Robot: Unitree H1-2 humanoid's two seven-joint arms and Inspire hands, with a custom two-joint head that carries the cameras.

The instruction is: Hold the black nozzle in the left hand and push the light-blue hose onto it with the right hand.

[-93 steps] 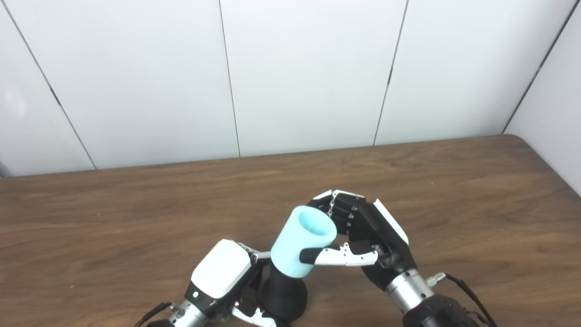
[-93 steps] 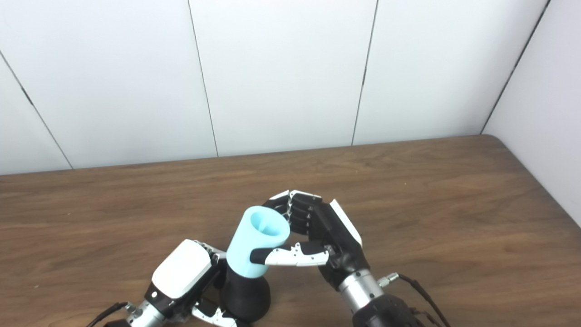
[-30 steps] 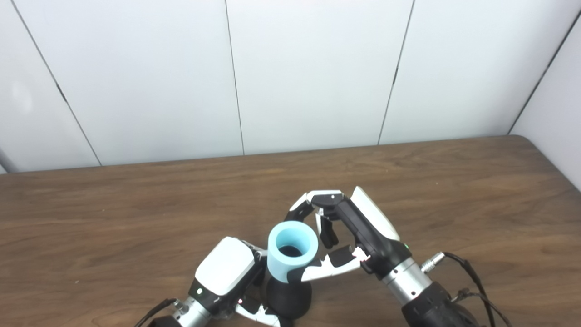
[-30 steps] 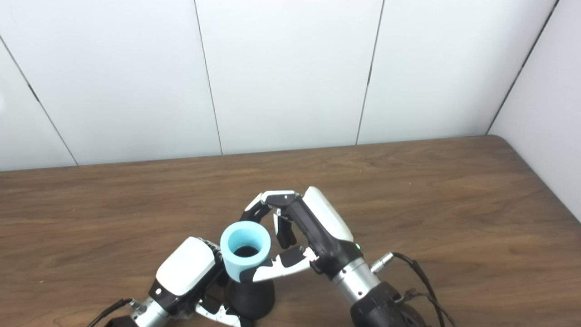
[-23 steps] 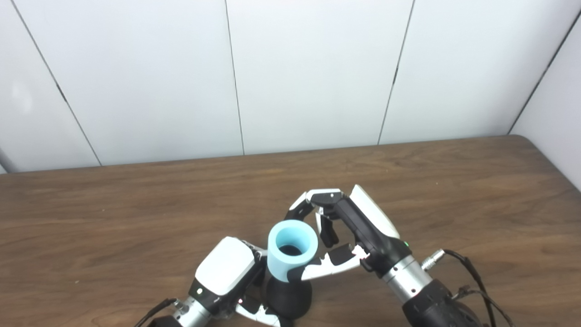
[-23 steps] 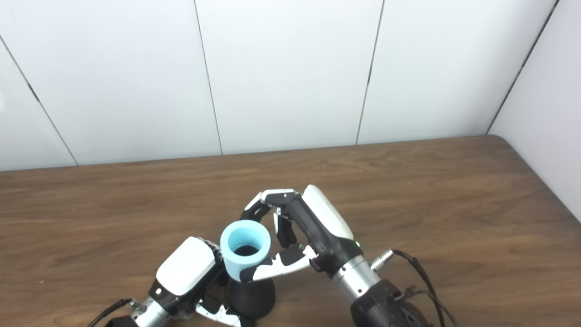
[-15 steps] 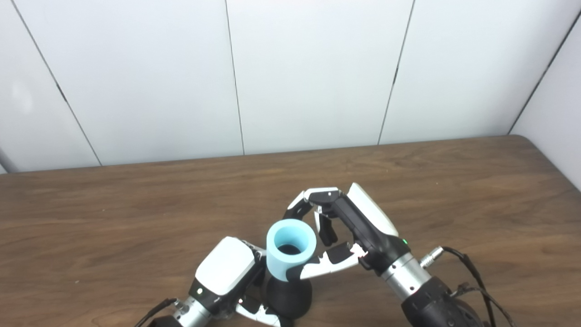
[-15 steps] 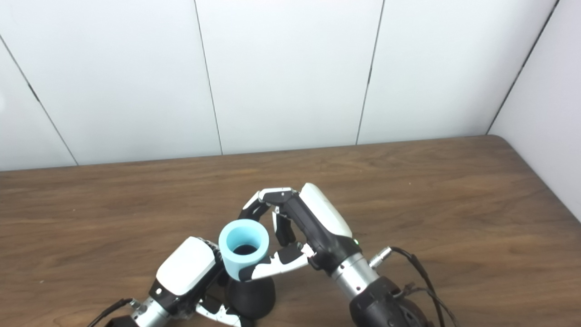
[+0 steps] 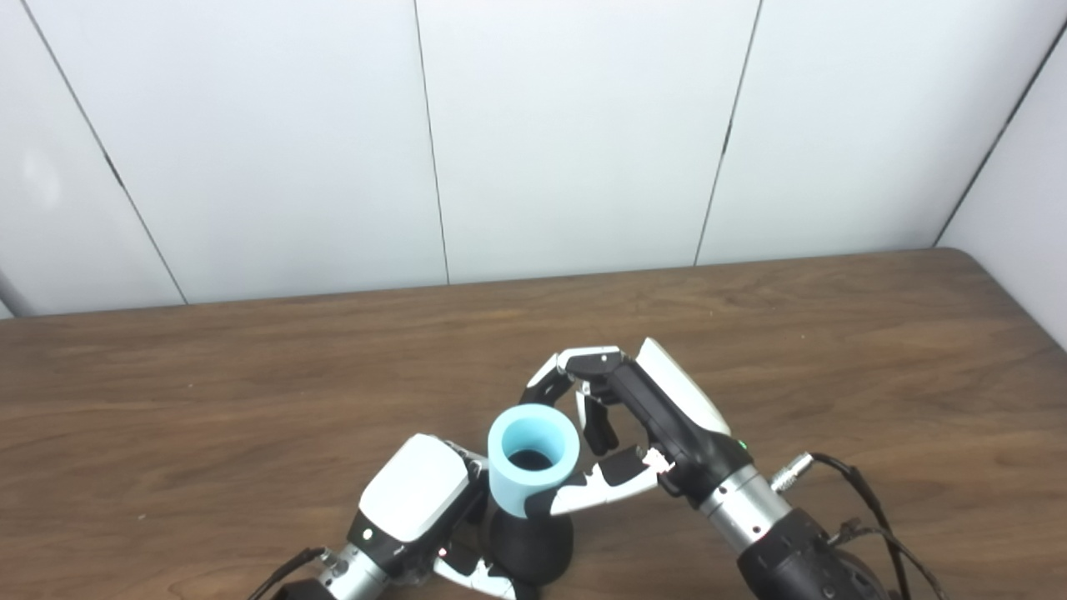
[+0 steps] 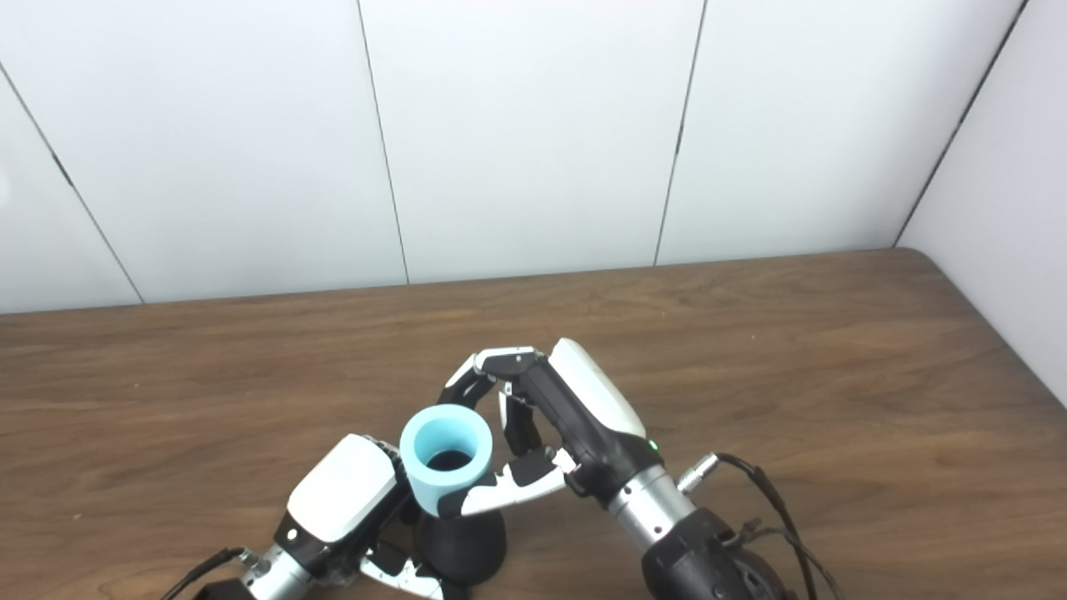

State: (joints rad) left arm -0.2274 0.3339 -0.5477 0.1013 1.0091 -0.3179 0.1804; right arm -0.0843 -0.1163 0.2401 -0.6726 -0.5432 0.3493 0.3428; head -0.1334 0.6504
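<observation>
the right hand (image 9: 642, 425) was curled around the light-blue hose (image 9: 532, 460), thumb pressed against the near side of the tube and the other fingers (image 9: 575, 375) arched over its far side; the grasp looked loose there, and whether those fingers actually touched the tube could not be told. this enclosing hold presumably served to keep the short tube upright and to bear it downward along its own axis. the left hand (image 9: 414, 500) was closed around the black nozzle (image 9: 529, 546) from the left side, its white back turned upward, most likely to brace the nozzle against that downward push. the hose stood on top of the nozzle with its open end facing up; the dark interior visible through the opening suggested the nozzle's neck had already entered the tube, with the flared base below left exposed. how fully the hose was seated could not be judged. both parts were held close to the near edge of the table (image 9: 834, 333), roughly midway between its left and right edges. a cable (image 9: 842, 475) ran from the right wrist. count: two hands, one hose, one nozzle, one table; no other loose object was visible on the wood
</observation>
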